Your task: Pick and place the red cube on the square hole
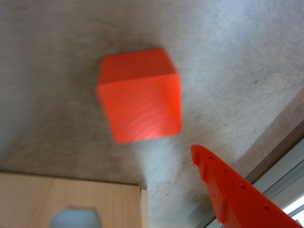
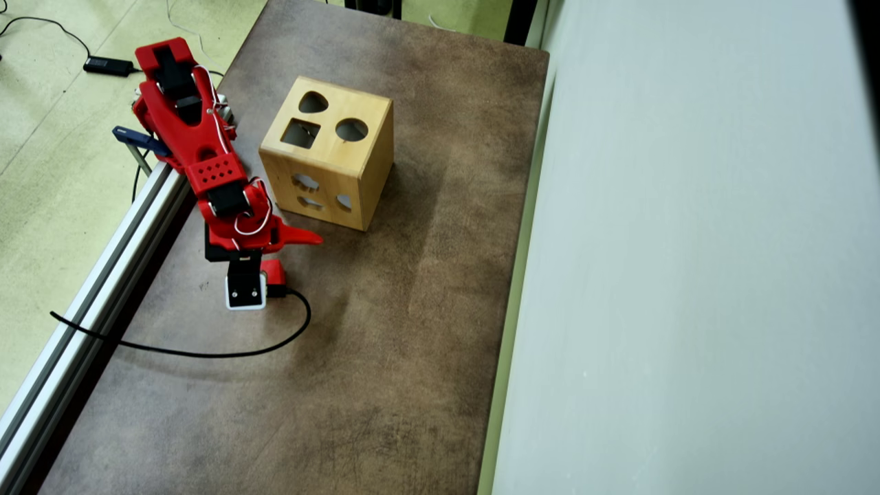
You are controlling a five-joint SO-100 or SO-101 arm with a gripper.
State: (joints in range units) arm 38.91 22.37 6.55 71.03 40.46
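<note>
Nearest the wrist camera, one red finger (image 1: 237,190) of the gripper is seen entering from the lower right, its tip pointing toward the red cube (image 1: 140,95). No second finger is shown in this view, and the cube is seen resting on the grey-brown table (image 1: 228,57), apart from the finger and untouched. A corner of the wooden box (image 1: 57,199) is visible at the lower left, with part of a side cutout.

From overhead, the whole box (image 2: 328,161) is shown standing on the table (image 2: 385,344), with the square hole (image 2: 300,133) in its top face beside a round hole (image 2: 351,129) and a rounded heart-like hole (image 2: 313,102); none of these is seen in the wrist view. The red arm (image 2: 199,144) is shown reaching along the table's left edge, above an aluminium rail (image 2: 103,275). One finger (image 2: 302,238) points right, toward the box. The cube (image 2: 275,271) is only partly seen here, below the gripper (image 2: 289,251) and beside the wrist camera (image 2: 245,289), whose black cable (image 2: 206,353) curves across the table. The jaws are taken as parted, with nothing held.
</note>
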